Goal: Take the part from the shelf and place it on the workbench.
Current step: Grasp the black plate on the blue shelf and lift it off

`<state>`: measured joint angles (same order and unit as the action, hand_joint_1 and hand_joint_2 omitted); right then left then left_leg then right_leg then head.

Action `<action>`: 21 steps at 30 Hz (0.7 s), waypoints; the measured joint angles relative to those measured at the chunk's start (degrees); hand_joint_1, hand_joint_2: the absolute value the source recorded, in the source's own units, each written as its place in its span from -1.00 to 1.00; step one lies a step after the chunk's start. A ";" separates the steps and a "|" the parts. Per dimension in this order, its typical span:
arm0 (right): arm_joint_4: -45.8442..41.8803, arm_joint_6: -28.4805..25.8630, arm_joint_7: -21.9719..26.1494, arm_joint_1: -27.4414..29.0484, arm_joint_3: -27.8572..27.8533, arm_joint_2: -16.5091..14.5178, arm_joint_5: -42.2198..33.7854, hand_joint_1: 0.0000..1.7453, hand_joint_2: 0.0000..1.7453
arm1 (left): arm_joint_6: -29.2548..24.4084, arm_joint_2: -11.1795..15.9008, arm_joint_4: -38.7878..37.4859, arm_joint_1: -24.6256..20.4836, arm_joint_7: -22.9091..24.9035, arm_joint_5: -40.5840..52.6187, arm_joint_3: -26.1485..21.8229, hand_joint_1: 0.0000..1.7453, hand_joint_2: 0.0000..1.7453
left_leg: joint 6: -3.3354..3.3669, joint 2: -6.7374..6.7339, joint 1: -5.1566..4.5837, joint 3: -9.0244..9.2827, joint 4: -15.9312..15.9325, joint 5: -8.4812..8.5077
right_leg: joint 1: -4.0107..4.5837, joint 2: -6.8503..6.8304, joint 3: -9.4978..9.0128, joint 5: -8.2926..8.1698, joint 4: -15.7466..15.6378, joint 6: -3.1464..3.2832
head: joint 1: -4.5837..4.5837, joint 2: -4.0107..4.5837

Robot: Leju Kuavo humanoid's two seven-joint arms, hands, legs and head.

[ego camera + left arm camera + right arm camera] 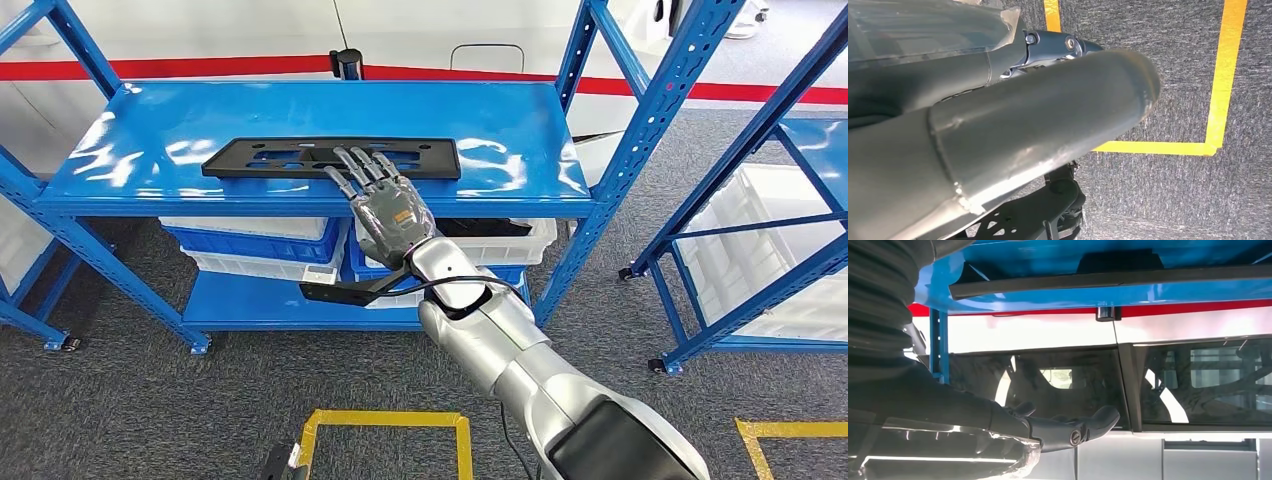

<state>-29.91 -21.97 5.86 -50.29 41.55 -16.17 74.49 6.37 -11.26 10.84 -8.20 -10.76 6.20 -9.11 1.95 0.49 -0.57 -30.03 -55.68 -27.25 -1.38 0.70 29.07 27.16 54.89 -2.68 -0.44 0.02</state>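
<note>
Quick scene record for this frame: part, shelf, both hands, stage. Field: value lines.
part: flat black part, lying on the top shelf
shelf: blue rack, bins on the lower level
right hand: right hand stretched over the part's near edge, fingers apart; contact unclear
left hand: left hand hanging over grey floor with yellow tape; fingers not visible
stage: part not yet lifted
</note>
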 joint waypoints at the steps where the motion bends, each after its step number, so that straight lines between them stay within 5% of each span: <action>1: 0.08 0.00 0.04 0.00 -0.07 -0.10 0.08 -1.00 1.00 | -0.01 -0.02 0.00 0.00 -0.01 -0.02 0.00 -1.00 -1.00 | 0.00 0.00 0.00 0.00 0.00 0.00 | 0.00 0.00 0.00 0.00 0.00 0.00 | 0.00 0.00; 21: 1.02 0.11 0.43 -0.33 -0.72 -0.84 0.31 -1.00 1.00 | -0.29 -0.15 -0.02 0.00 -0.20 -0.24 -0.05 -1.00 -1.00 | 0.09 0.04 -0.22 -0.43 -0.61 -0.10 | -0.45 -0.01 0.26 -0.22 -0.09 -0.35 | -0.02 0.00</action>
<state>-28.88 -21.86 6.29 -50.63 40.83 -17.01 74.79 6.08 -11.40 10.82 -8.20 -10.96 5.97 -9.16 2.04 0.53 -0.79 -30.46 -56.30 -27.35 -1.83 0.70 29.33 26.93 54.80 -3.03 -0.45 0.02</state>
